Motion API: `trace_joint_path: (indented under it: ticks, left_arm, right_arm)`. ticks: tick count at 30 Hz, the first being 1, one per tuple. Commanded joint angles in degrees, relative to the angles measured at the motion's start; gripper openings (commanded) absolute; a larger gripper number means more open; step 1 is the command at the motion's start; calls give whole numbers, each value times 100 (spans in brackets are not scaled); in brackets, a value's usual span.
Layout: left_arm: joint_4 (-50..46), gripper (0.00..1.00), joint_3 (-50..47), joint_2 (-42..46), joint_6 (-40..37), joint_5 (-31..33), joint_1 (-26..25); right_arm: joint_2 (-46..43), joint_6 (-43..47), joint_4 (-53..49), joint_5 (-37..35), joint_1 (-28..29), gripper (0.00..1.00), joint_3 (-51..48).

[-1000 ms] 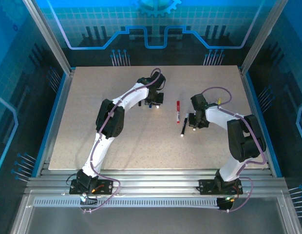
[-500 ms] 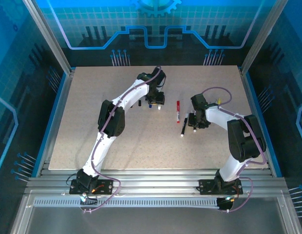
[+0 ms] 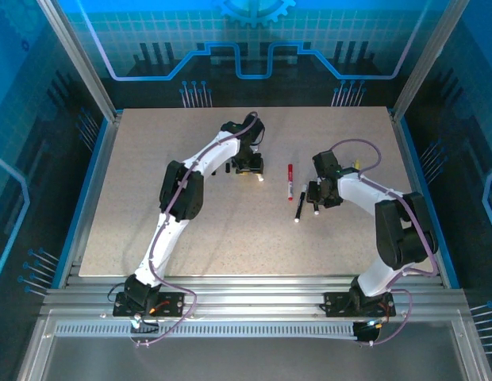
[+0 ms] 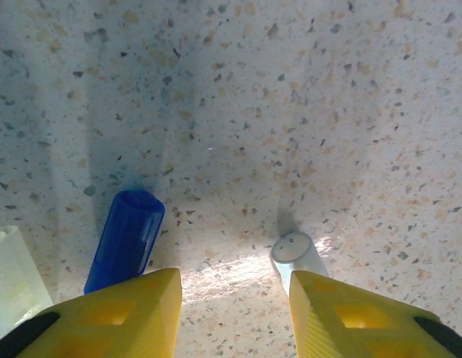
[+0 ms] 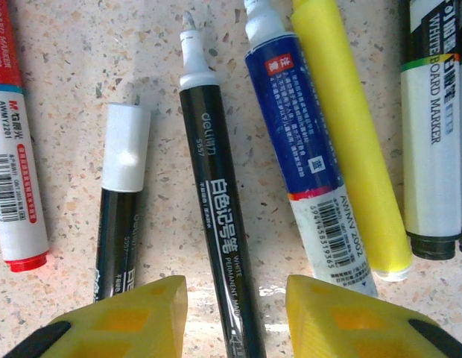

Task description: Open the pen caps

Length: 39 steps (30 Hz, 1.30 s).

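In the left wrist view a blue pen cap (image 4: 127, 239) and a white pen cap (image 4: 298, 253) lie on the speckled table, just ahead of my left gripper (image 4: 235, 313). Its yellow fingers stand apart with bare table between them. My right gripper (image 5: 235, 317) is open and straddles an uncapped black marker (image 5: 216, 224), which lies flat with a gap on each side. Left of that marker lies a black pen with a white cap (image 5: 125, 148). From above, the left gripper (image 3: 247, 168) is mid-table and the right gripper (image 3: 316, 197) is further right.
An uncapped blue-labelled marker (image 5: 305, 149), a yellow highlighter (image 5: 350, 134) and whiteboard markers (image 5: 432, 134) lie right of the black marker, and a red-and-white marker (image 5: 15, 149) lies to the left. A translucent piece (image 4: 11, 276) sits beside the left finger. The red pen (image 3: 290, 181) lies between the arms.
Both grippers have opened. The left one has stayed almost in place, leaving the white cap on the table. The right one has let the black marker lie flat.
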<state>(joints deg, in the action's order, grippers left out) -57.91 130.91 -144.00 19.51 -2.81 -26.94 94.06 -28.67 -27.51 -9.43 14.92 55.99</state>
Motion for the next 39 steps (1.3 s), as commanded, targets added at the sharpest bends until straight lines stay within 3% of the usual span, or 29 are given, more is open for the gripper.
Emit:
trace_joint_path:
  ticks: [1, 9, 17, 23, 39]
  left_arm:
    - [254, 43, -119, 553, 97, 61, -18]
    - [1440, 43, -1122, 1415, 288, -204, -163]
    - [2796, 42, -2219, 1859, 937, -943, -381]
    - [2618, 41, -1920, 1505, 982, -1042, -508]
    - [2821, 41, -2068, 1261, 1177, -1285, -619]
  right_arm:
    - [-258, -82, -86, 97, -85, 40, -53]
    - [-455, -87, 328, 621, -30, 39, -198]
    - [-105, -191, 555, 884, 201, 35, 63]
    - [354, -218, 567, 932, 348, 33, 455]
    - [1349, -302, 460, 885, 646, 38, 1233]
